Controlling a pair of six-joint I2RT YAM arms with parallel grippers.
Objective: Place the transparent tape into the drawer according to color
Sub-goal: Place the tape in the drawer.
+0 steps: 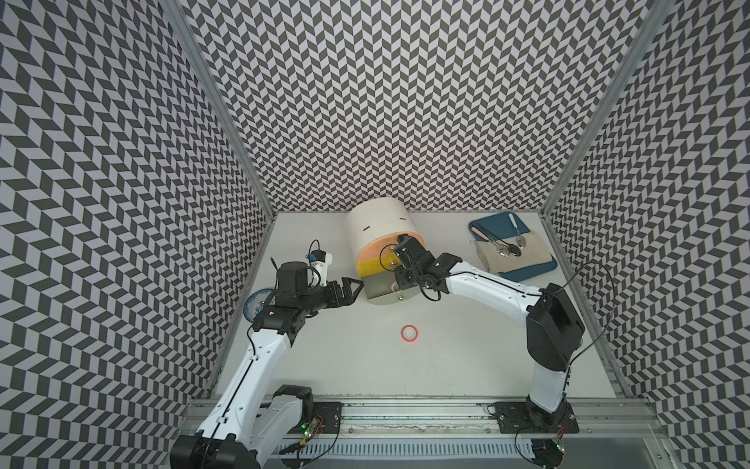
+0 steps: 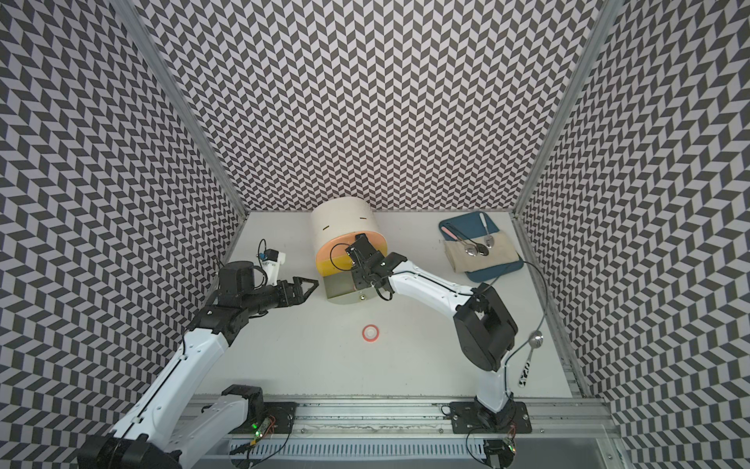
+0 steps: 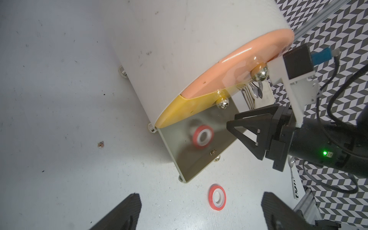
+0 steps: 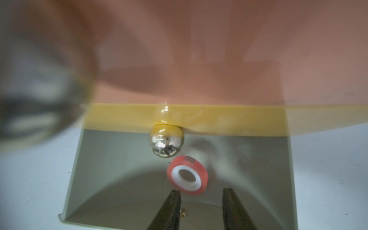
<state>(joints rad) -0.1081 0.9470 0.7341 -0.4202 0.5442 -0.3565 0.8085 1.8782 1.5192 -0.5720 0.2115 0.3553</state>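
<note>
The cream cabinet (image 1: 379, 219) stands at the back with its peach and yellow drawers shut and the grey-green drawer (image 1: 379, 292) pulled out. My right gripper (image 4: 201, 192) hangs over that open drawer with its jaws apart. A red-pink tape roll (image 4: 188, 177) is loose just beyond the fingertips, blurred, inside the drawer (image 4: 119, 169). The left wrist view shows the same roll (image 3: 203, 137) over the drawer floor. Another red-pink roll (image 1: 409, 333) (image 3: 217, 199) lies flat on the table in front of the cabinet. My left gripper (image 1: 353, 290) (image 3: 200, 196) is wide open beside the drawer, holding nothing.
A blue tray (image 1: 539, 270) with a folded cloth and spoons sits at the back right. A blue-patterned bowl (image 1: 253, 302) lies partly hidden under my left arm. One spoon (image 2: 531, 353) lies by the right wall. The yellow drawer's metal knob (image 4: 166, 143) juts out over the open drawer.
</note>
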